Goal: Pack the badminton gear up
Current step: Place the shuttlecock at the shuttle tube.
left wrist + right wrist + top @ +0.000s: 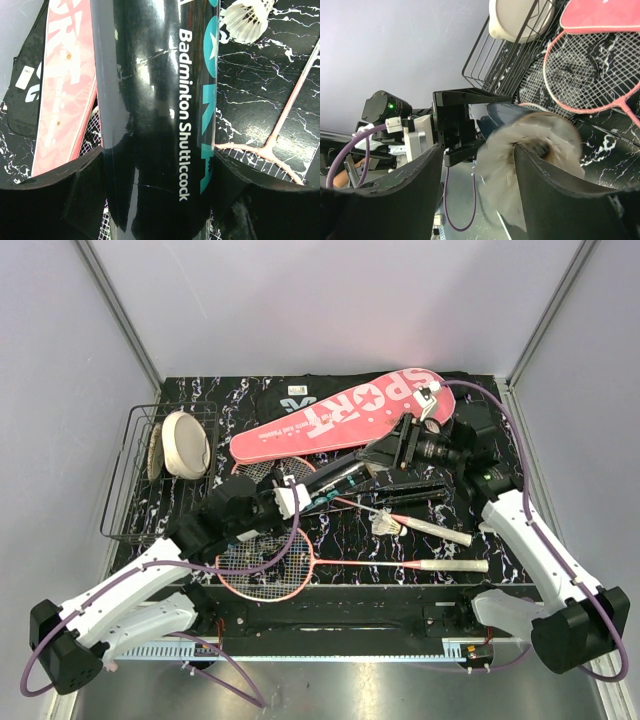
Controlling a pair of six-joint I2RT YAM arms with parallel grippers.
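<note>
Left end effector (pixel 157 160) clamped on dark tube (pixel 150 75); right end effector (pixel 477 150) spread apart, blurred shuttlecock (pixel 545 127) btwn its fingers, contact w/ it unclear.

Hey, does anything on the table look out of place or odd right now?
One shuttlecock lies loose on the table beside a racket handle, outside the dark tube. Nothing looks damaged.

The left arm (pixel 125 592) and right arm (pixel 530 540) are showing white shells and black joints. Purple cables (pixel 444 195) are trailing along both, and a green light (pixel 391 105) is glowing on one black motor (pixel 382 107).
</note>
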